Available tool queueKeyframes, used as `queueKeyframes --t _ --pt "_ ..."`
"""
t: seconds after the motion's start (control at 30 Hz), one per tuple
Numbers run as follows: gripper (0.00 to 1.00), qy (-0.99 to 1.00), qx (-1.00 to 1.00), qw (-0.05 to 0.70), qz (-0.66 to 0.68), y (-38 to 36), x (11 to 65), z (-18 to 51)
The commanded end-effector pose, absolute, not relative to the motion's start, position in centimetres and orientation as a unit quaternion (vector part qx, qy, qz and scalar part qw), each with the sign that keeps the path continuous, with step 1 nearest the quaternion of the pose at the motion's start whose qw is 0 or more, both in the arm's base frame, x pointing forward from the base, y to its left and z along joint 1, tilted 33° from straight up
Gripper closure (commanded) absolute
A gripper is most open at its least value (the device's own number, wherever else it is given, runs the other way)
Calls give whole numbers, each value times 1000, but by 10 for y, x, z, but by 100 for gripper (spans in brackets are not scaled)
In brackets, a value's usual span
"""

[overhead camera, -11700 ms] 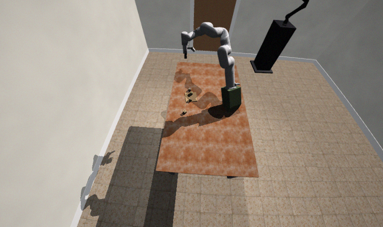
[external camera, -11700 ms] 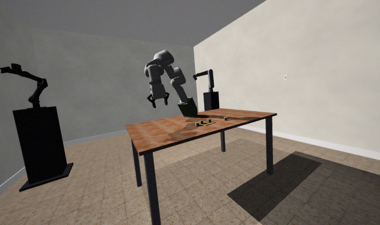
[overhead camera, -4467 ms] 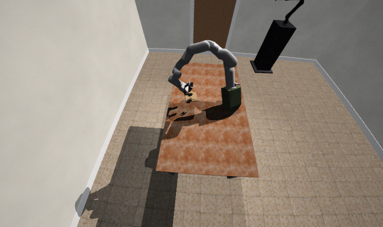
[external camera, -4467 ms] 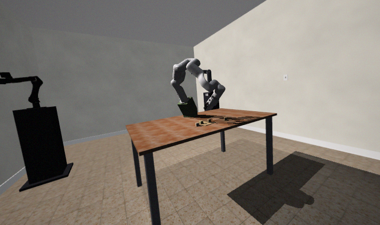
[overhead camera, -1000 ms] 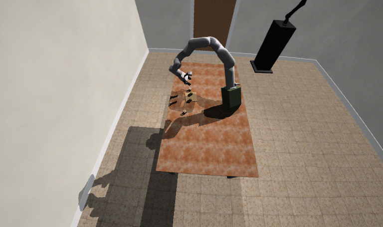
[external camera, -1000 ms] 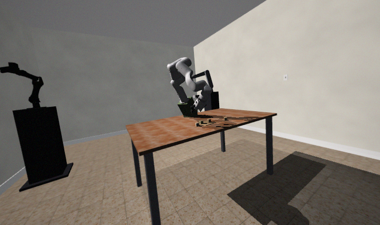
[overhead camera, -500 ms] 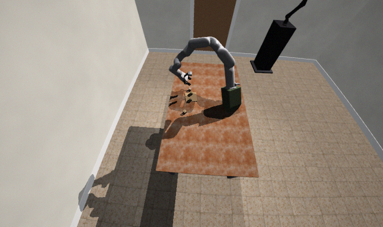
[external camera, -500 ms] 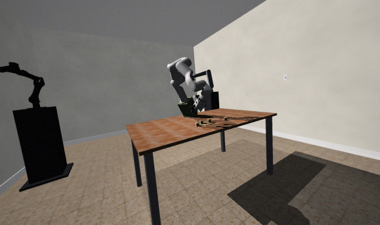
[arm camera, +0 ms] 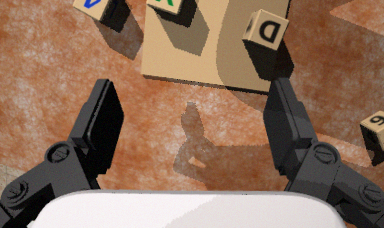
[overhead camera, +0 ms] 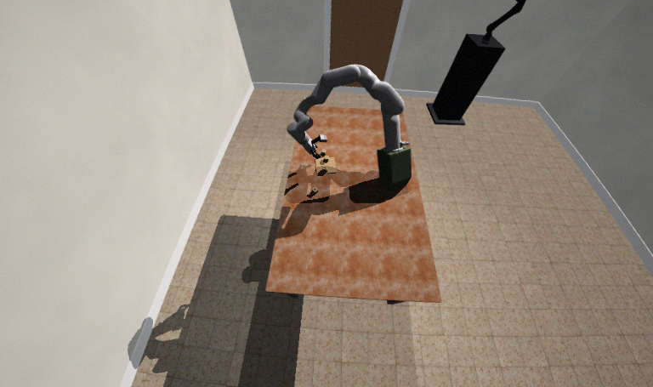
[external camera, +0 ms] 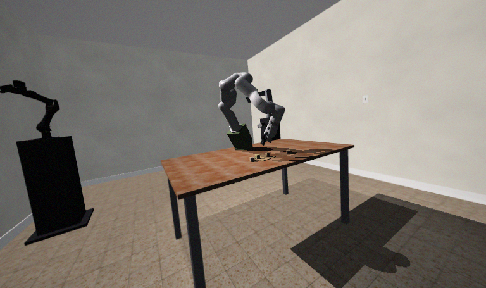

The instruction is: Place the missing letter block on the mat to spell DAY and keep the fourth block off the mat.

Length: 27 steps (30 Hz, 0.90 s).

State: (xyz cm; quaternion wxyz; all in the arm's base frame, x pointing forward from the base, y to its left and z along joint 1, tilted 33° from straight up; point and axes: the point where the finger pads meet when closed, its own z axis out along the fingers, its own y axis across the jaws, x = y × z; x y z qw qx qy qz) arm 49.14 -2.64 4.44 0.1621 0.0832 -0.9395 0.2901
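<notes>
A bare test room, like a robot lab. Plain walls, tiled floor (external camera: 107,235), one desk (external camera: 200,170) with an arm (external camera: 250,91) bolted on. A second arm (external camera: 42,109) stands on a black pedestal (external camera: 50,184).

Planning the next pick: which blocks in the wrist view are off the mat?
Two: the blue "4" block beside the mat, and the block at the right edge.
</notes>
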Motion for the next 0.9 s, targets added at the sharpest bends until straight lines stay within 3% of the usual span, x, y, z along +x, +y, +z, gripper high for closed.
queueKeyframes --t 0.0,0.63,0.87 --pt "0 -935 142 125 300 7 505 28" --pt "0 -869 404 1 284 178 494 -44" --pt "0 -865 415 -4 281 186 492 -47"
